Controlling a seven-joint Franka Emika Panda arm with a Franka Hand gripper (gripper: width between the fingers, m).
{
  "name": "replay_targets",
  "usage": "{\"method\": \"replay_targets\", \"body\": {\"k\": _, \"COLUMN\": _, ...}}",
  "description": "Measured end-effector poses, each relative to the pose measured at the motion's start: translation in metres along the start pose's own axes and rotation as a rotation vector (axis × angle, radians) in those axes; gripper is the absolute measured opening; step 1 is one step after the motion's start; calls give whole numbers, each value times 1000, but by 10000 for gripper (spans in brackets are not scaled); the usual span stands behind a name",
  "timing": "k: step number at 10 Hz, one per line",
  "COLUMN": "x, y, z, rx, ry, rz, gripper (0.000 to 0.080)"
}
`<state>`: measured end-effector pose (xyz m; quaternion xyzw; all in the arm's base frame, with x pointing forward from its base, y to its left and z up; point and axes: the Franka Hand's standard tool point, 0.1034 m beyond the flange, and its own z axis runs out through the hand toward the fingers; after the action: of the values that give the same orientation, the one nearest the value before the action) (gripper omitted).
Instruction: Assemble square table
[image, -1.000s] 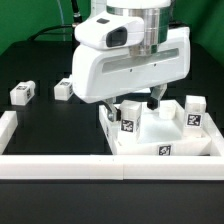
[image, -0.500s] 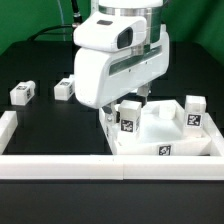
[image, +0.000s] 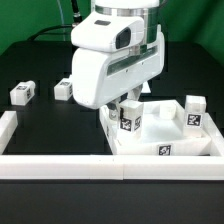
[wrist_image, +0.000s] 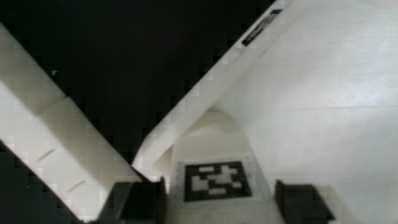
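The square tabletop (image: 160, 128) is seen lying tray-side up on the black table (image: 50, 125), toward the exterior view's right, tucked against the front border wall (image: 60, 167), presumably so that it is braced while parts are fitted. A tagged leg (image: 128, 118) is stood upright at the tabletop's corner on the exterior view's left, apparently over a socket. The gripper (wrist_image: 210, 200) is lowered around it, and its fingers (wrist_image: 125, 200) are set close on either side. The leg is clamped between them. A second leg (image: 194, 112) is stood at the near corner on the exterior view's right. Two loose legs (image: 22, 94) (image: 63, 89) are left well apart on the matte table. A green backdrop (image: 20, 30) is hung behind.
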<state>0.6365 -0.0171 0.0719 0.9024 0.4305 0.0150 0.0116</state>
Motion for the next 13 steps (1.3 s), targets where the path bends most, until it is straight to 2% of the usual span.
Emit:
{"method": "replay_targets", "body": {"k": 2, "x": -1, "y": 0, "z": 0, "rx": 1, "ry": 0, "rz": 58, "gripper": 291}}
{"method": "replay_targets", "body": {"k": 9, "x": 2, "y": -2, "z": 0, "rx": 6, "ry": 3, "rz": 778, "gripper": 291}}
{"method": "replay_targets", "body": {"k": 13, "x": 8, "y": -8, "z": 1, "rx": 27, "ry": 7, "rz": 1115, "gripper": 291}}
